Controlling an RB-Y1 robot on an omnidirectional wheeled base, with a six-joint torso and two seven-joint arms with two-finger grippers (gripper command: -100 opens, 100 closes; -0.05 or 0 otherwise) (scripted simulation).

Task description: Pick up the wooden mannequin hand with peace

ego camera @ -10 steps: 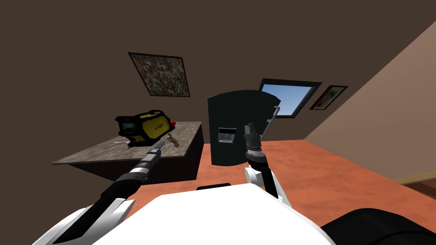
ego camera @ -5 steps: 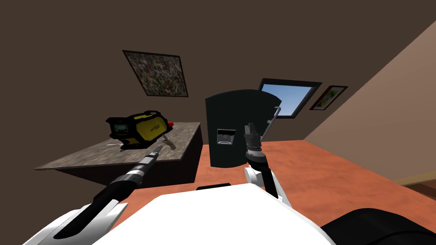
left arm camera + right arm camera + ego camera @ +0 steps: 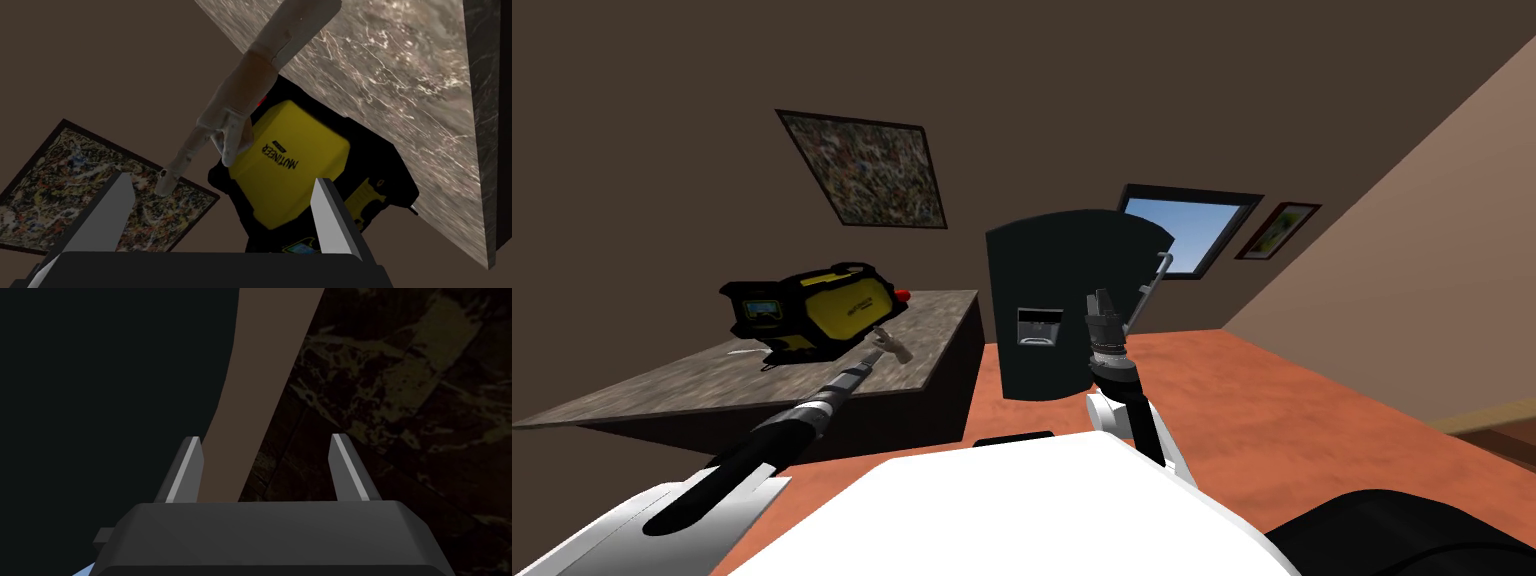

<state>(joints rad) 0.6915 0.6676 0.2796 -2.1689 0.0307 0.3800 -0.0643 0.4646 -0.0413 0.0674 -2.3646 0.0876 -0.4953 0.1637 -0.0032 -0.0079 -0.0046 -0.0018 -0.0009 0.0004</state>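
Observation:
A pale jointed mannequin hand (image 3: 893, 344) stands on the marble-patterned counter (image 3: 692, 385) near its right front corner, beside a yellow and black device (image 3: 812, 312). My left gripper (image 3: 870, 360) reaches in just short of it, low and from the front. In the left wrist view the mannequin hand (image 3: 250, 85) points its two extended fingers towards my left gripper (image 3: 220, 178), which is open; one wooden fingertip lies just inside the gap, close to one blade. My right gripper (image 3: 1100, 300) is held up in front of the dark fridge, open and empty (image 3: 265, 438).
A tall dark fridge (image 3: 1057, 300) with a dispenser panel stands right of the counter. The yellow and black device (image 3: 290, 165) sits close behind the mannequin hand. A framed picture (image 3: 862, 170) hangs on the brown wall. Orange floor lies to the right.
My view has shifted, so the counter and its things sit further left in the picture. My left arm has swung left with them and its gripper stays close to the mannequin hand. The right arm is still.

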